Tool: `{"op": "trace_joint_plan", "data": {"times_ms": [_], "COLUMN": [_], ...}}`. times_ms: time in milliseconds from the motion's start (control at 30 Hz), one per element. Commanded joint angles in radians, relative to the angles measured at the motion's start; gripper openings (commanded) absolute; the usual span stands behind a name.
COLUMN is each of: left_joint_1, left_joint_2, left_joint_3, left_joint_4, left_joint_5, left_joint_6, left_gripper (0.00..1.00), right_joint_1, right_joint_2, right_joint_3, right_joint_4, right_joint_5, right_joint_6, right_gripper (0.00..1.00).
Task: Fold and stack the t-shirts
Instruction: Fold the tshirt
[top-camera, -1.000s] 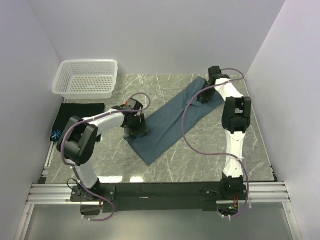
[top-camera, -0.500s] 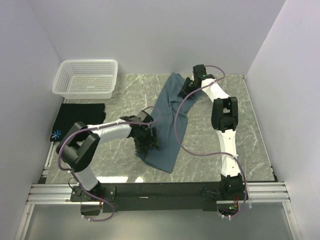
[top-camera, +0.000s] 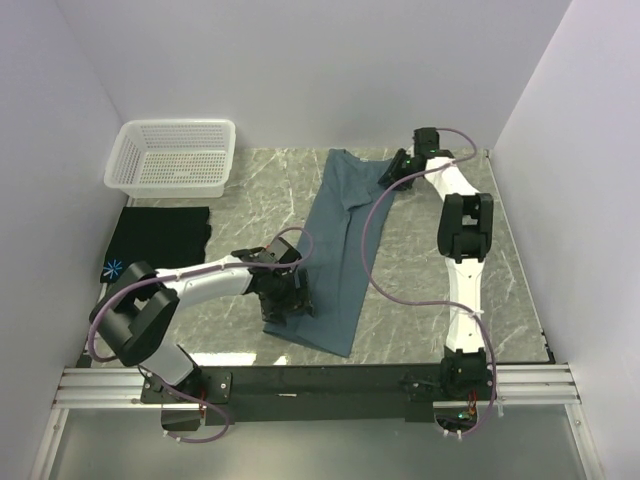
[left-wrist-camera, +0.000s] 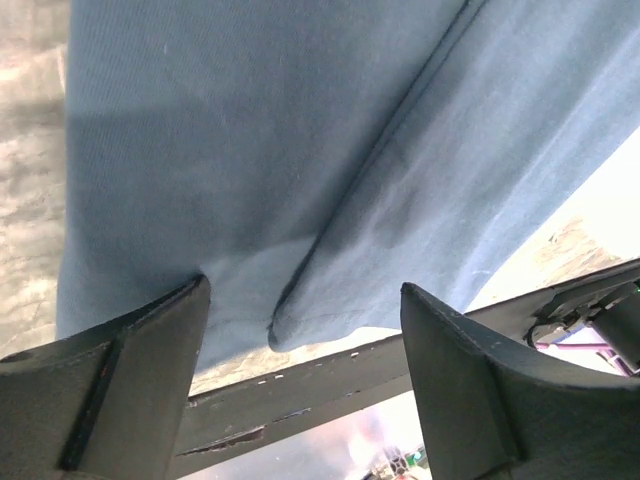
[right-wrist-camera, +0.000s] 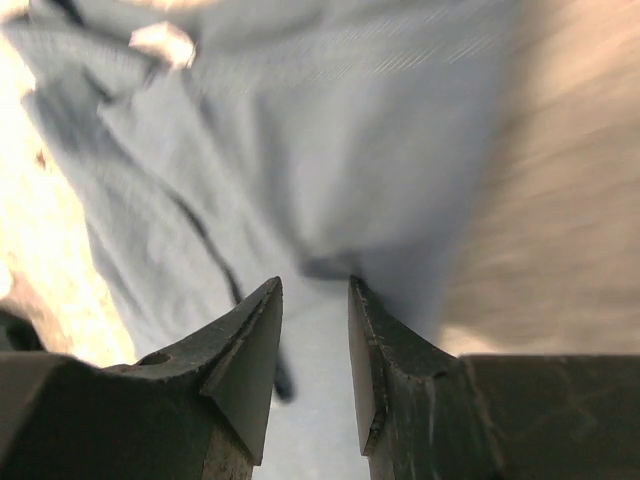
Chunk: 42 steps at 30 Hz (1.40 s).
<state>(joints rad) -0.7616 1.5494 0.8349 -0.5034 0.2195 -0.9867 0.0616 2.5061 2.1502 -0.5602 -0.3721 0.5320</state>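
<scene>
Top view, near → far.

L gripper (top-camera: 283, 300): low over the near-left corner of the slate-blue t-shirt (top-camera: 332, 235). In the L wrist view its fingers (left-wrist-camera: 120, 370) are wide apart. Cloth fills the gap beyond them, not clamped. A fold ridge in the shirt runs up from between the tips, and the hem shows just past them, w/ the dark base plate behind.

Slate-blue shirt: folded lengthwise into a long strip, flat on the marble table (top-camera: 500, 300). It runs from the near centre, by the L gripper, to the far edge at centre. Near end is squared off; far end is a bit rumpled.

Black t-shirt (top-camera: 165, 235): folded to a rectangle at the table's L edge, well apart from the blue one. Light-blue starburst print (top-camera: 113, 267) sits at its near-left corner.

R gripper (top-camera: 397, 172): arm stretched far, tips at the far-right edge of the blue strip. R wrist view is blurred. Fingers (right-wrist-camera: 240, 370) are close together w/ a narrow gap, and blue cloth bunches dark right at the tips. Can't tell whether cloth is pinched or only lying under them.

White lattice basket (top-camera: 170, 180): far-left corner, just beyond the black shirt, not touching it.
</scene>
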Motion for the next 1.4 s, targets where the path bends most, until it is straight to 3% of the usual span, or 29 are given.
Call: {"op": "trace_joint_plan", "data": {"times_ms": [0,233,400,533,700,833,933,1100,1267,1367], "left_joint_1": [-0.013,-0.013,-0.008,0.005,0.022,0.022,0.025,0.025,0.025,0.025], "left_joint_2": [-0.049,-0.173,-0.242,-0.264,-0.316,-0.319,-0.298,-0.272,-0.259,-0.252], "left_joint_3": [0.006,0.119,0.161,0.119,0.011,-0.057,-0.091,-0.108,-0.111,-0.108], "left_joint_4": [-0.044,-0.167,-0.241,-0.259,-0.247,-0.216,-0.192,-0.161,-0.15,-0.144], "left_joint_5": [-0.043,-0.201,-0.328,-0.342,-0.315,-0.29,-0.278,-0.266,-0.261,-0.259], "left_joint_6": [-0.009,-0.026,-0.017,-0.007,-0.02,-0.018,-0.012,-0.004,-0.006,-0.004], "left_gripper": [0.85,0.99,0.99,0.98,0.92,0.91,0.89,0.87,0.85,0.84], "right_joint_1": [-0.029,-0.045,-0.04,0.021,0.148,0.262,0.32,0.461,0.602,0.67], "right_joint_2": [-0.033,-0.214,-0.472,-0.747,-0.999,-1.283,-1.397,-1.388,-1.357,-1.29], "right_joint_3": [-0.032,-0.076,-0.438,-0.767,-1.128,-1.434,-1.555,-1.583,-1.607,-1.537], "right_joint_4": [0.061,0.074,0.172,0.21,0.094,0.074,0.056,-0.03,0.072,0.024], "right_joint_5": [0.01,0.022,0.027,0.051,0.142,0.121,0.081,0.075,0.071,0.134], "right_joint_6": [-0.04,-0.076,-0.024,0.009,0.009,0.083,0.112,0.141,0.281,0.321], "right_gripper": [0.4,0.42,0.47,0.49,0.52,0.53,0.54,0.56,0.57,0.61]}}
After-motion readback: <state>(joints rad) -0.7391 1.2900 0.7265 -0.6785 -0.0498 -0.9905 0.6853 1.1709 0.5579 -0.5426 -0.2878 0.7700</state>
